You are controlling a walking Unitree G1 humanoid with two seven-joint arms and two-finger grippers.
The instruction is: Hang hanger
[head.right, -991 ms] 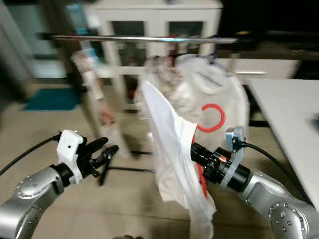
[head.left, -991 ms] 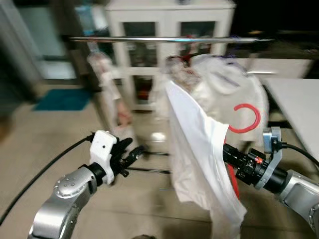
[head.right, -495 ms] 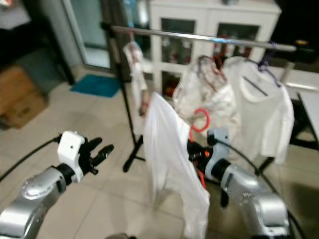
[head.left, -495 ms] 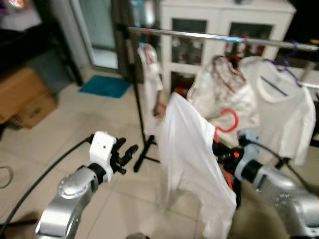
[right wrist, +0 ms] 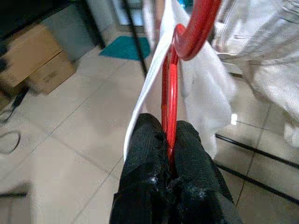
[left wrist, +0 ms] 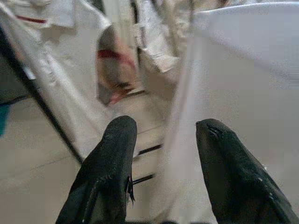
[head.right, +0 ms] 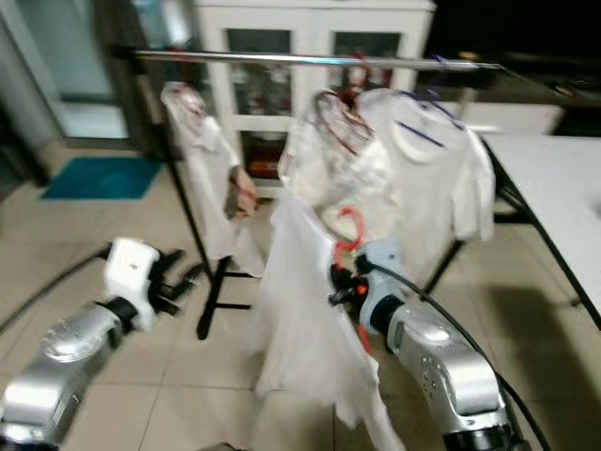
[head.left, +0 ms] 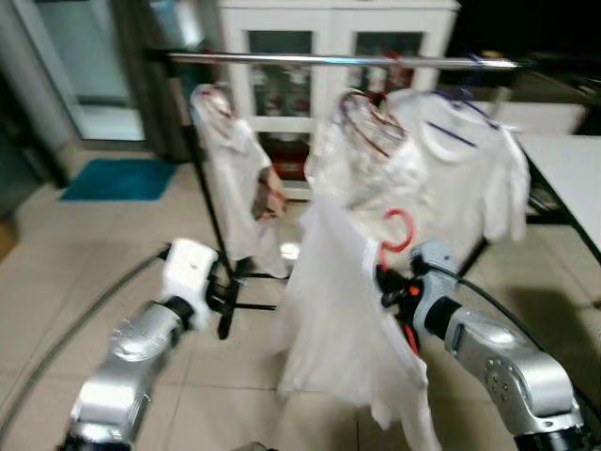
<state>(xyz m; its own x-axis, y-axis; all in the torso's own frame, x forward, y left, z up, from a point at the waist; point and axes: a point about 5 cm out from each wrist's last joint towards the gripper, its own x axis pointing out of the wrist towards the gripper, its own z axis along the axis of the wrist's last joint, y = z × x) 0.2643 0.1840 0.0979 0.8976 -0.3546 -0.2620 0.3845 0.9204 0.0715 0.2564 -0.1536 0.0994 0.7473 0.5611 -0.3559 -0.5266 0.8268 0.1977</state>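
My right gripper [right wrist: 169, 140] is pinched tight on the stem of a red hanger [head.left: 398, 231], w/ a white shirt [head.left: 338, 319] draped on it, held up in front of me, below and near the clothes rail [head.left: 338, 61]. My left gripper [left wrist: 163, 140] is out to the side w/ fingers spread, holding nothing, pointing toward the shirt's edge. Rail already carries other white garments [head.left: 451, 160] at centre and right, plus one [head.left: 235, 169] at left.

Step in hand, I'd judge: bringing my left gripper to the shirt's free side, the hanger held away from the rail; hook not yet over it. Next move prob. calls for bringing my open left gripper to the shirt's free shoulder, and only later raising my right arm so the hook's open side clears the bar, aiming for the gap btwn the hung garments, then lowering it on.
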